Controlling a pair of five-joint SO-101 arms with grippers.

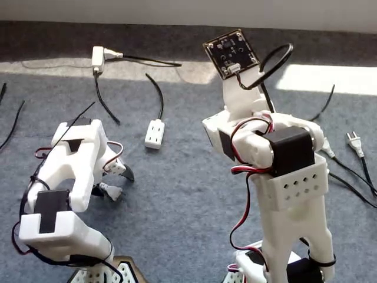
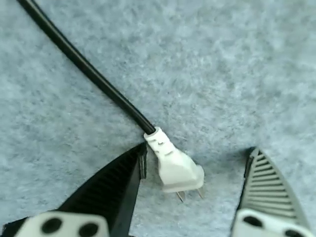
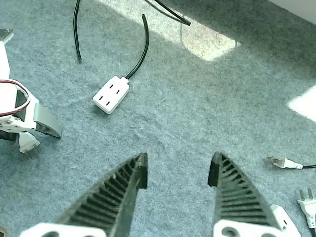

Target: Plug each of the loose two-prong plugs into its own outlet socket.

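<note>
— Jaws on the left gripper (image 2: 198,155)?
— Spread wide; the two-prong plug (image 2: 176,169) lies flat on the carpet (image 2: 222,74) between them, just beside the dark finger (image 2: 118,182), apart from the grey one; its prongs point back toward the wrist.
— And the right gripper (image 3: 178,163)?
— Spread too, above carpet; the white outlet socket (image 3: 111,94) lies well beyond its fingertips.

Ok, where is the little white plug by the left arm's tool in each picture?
High view: the white plug lies on the carpet at lower left, at the left tool.
Left wrist view: the plug lies between the open tool's fingers.
Right wrist view: probably the white bit beside the far grey finger.
Shared landmark: the left tool's ribbed fingers next to it.
</note>
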